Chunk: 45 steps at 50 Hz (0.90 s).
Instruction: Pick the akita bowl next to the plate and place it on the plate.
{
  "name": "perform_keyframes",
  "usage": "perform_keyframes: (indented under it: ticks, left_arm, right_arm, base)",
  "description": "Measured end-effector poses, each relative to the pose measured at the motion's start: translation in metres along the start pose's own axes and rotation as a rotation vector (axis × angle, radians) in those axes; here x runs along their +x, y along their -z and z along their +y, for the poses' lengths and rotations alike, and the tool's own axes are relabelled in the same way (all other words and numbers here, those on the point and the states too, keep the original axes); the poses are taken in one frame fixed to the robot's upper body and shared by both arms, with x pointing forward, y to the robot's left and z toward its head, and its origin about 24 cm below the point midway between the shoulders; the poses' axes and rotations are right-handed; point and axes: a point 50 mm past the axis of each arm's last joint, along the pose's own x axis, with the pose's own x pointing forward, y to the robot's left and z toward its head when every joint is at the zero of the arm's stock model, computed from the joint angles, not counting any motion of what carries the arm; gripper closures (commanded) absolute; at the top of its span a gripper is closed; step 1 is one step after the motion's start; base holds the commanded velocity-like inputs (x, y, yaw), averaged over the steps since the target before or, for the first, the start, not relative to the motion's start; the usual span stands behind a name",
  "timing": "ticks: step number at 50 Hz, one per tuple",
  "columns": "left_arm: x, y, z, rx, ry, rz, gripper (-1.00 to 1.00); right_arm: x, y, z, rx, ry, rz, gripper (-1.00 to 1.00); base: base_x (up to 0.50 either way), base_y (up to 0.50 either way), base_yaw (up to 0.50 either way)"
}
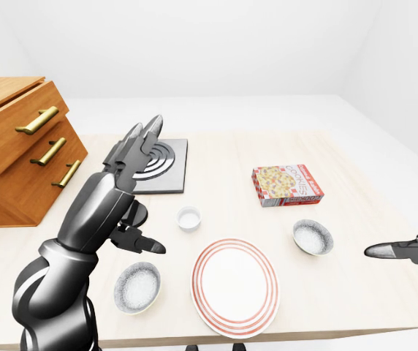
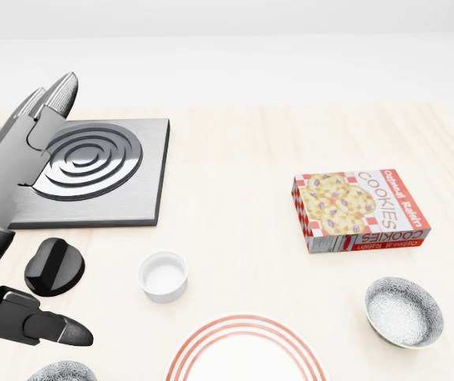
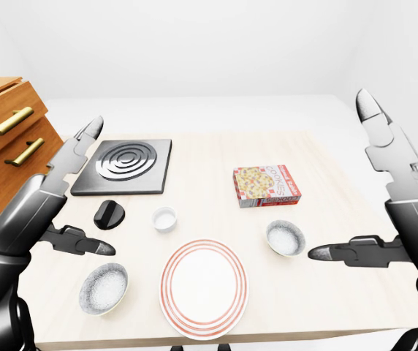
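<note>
A white plate (image 3: 203,288) with red rings lies near the table's bottom edge in the right-eye view. Two speckled grey akita bowls flank it: one bowl (image 3: 104,287) to its left, the other bowl (image 3: 286,238) to its upper right. Both stand upright and empty, apart from the plate. My left hand (image 3: 85,186) hovers open above the table's left side, fingers pointing up and thumb over the left bowl's upper side. At the right edge my right hand (image 3: 348,179) is raised and open, its thumb pointing toward the right bowl. Neither hand holds anything.
A cookies box (image 3: 266,186) lies above the right bowl. A small white ramekin (image 3: 164,218) and a black knob (image 3: 110,213) sit above the plate's left. A metal stove plate (image 3: 125,165) is at the upper left, and a wooden drawer cabinet (image 1: 19,146) is at the far left.
</note>
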Motion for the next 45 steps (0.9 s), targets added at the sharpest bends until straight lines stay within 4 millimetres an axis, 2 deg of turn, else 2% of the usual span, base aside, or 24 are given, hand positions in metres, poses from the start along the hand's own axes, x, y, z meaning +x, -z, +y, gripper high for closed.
perform_keyframes:
  ticks: [9, 26, 45]
  left_arm:
    - [0.0, 0.001, -0.001, -0.002, 0.001, 0.005, -1.0]
    - [0.0, 0.001, -0.001, 0.002, 0.005, 0.007, -1.0]
    - [0.0, 0.001, -0.001, 0.001, 0.006, 0.009, -1.0]
  right_arm:
    - [-0.004, -0.001, -0.006, -0.04, 0.021, 0.018, -1.0]
    - [-0.015, 0.01, -0.003, -0.022, 0.028, 0.111, -1.0]
    - [-0.008, 0.026, 0.02, 0.025, -0.05, 0.188, -1.0]
  base:
    - [0.0, 0.0, 0.0]
    - [0.0, 0.0, 0.0]
    - [0.0, 0.0, 0.0]
